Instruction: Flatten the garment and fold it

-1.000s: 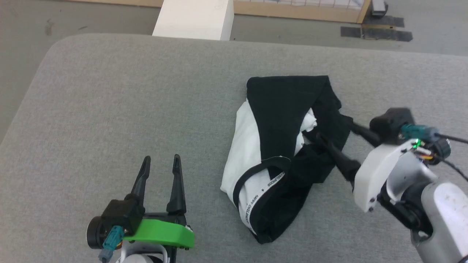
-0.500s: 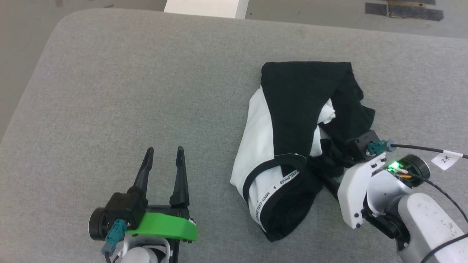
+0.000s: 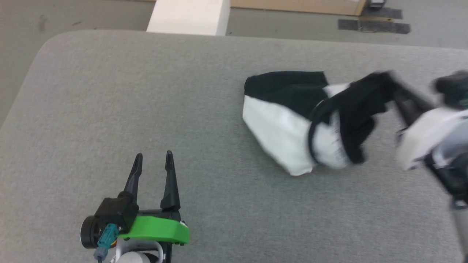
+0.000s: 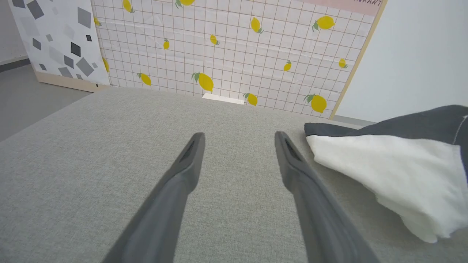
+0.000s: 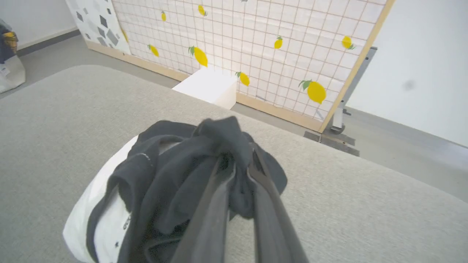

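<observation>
The T-shirt [image 3: 289,142] lies right of centre on the grey fabric-covered counter [image 3: 146,91], at about 2 o'clock from the left pincer [image 3: 153,155]. In the head view its long axis runs roughly from 9 o'clock to 3 o'clock. The 9 o'clock end rests on the counter, and the 3 o'clock end tapers into a black bunch drawn toward the right pincer [image 3: 387,78]. It is crumpled rather than flat. A broad white panel faces up and comes to a blunt corner pointing at 6 o'clock, and a black band lies along its 12 o'clock edge. A black-trimmed opening curves across the middle, with more black cloth hanging beside it. This end is blurred in the head view.

In the right wrist view the right pincer [image 5: 239,164] has its two fingers nearly together, clamped on a wad of the shirt's black fabric [image 5: 172,171]. The white part sags away toward 7 o'clock.

The left pincer [image 4: 238,136] stands wide apart, gripping nothing and low over bare counter. The shirt's white panel [image 4: 395,171] is at its 3 o'clock, well apart from the right finger, with bare counter between them.

Beyond the counter's far edge are a white box [image 3: 188,16] and a lemon-printed grid panel [image 5: 256,40].
</observation>
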`<state>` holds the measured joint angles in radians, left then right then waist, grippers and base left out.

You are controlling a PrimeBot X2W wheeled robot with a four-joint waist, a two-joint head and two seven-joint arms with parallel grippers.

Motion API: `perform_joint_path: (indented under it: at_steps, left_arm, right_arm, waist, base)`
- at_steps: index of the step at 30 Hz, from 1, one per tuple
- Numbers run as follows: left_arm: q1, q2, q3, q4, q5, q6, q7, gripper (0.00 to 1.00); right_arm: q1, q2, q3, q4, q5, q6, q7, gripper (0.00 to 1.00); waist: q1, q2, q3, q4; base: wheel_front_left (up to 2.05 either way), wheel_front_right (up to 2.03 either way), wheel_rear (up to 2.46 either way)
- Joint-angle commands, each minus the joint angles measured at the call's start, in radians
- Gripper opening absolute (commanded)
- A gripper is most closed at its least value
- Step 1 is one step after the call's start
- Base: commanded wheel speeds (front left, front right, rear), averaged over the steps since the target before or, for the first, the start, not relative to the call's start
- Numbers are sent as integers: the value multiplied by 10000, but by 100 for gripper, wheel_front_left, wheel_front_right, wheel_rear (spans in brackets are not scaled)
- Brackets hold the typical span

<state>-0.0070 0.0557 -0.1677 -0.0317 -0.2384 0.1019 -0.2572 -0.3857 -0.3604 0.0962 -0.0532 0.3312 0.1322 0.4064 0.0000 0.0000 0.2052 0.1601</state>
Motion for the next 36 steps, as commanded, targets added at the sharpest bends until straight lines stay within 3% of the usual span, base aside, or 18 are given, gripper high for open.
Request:
perform_joint_path:
  at_steps: [1,5,10,15,16,17,21,25,29,36]
  left_arm:
    - [123,-51,48,12,19,-41,-45,100]
    - [202,-51,63,-19,29,-74,-45,100]
    - [187,-51,27,-15,45,-133,-45,100]
    - [146,8,55,51,93,-163,-45,100]
    - [142,21,63,58,98,-163,-45,100]
    - [138,38,55,73,104,-170,-45,100]
    - [115,62,5,117,109,-167,-45,100]
    - [129,68,-21,115,94,-140,-45,100]
    - [72,67,-67,21,80,-151,-45,100]
    - [-335,35,-274,-121,149,-144,-45,100]
  right_arm:
    - [214,-44,-508,-265,-134,-15,59,0]
    - [1523,362,-2531,-1165,-613,-15,445,0]
    - [3802,1459,-4989,-1325,-1527,-15,474,0]
    - [5002,2438,-5807,-613,-1906,-15,46,0]
    - [5052,2516,-5835,-458,-1981,-15,-45,34]
    - [5048,2592,-5854,-284,-2058,-15,-157,100]
    - [4515,2695,-5681,-273,-2137,-15,-563,100]
    - [3471,2530,-5012,-1327,-1456,-15,-409,100]
    - [2319,1823,-4206,-1975,-856,-15,468,100]
    - [414,745,-2943,-1220,-189,-15,2058,100]
  waist:
    - [0,0,-384,-441]
    - [0,0,-429,-658]
    - [0,0,-284,-759]
    - [0,0,-219,-834]
    - [0,0,-219,-855]
    - [0,0,-222,-873]
    - [0,0,-266,-923]
    - [0,0,-305,-961]
    - [0,0,-104,-861]
    - [0,0,808,-435]
  base:
    - [0,0,0]
    - [0,0,0]
    - [0,0,0]
    - [0,0,0]
    - [0,0,0]
    - [0,0,0]
    - [0,0,0]
    - [0,0,0]
    - [0,0,0]
    - [0,0,0]
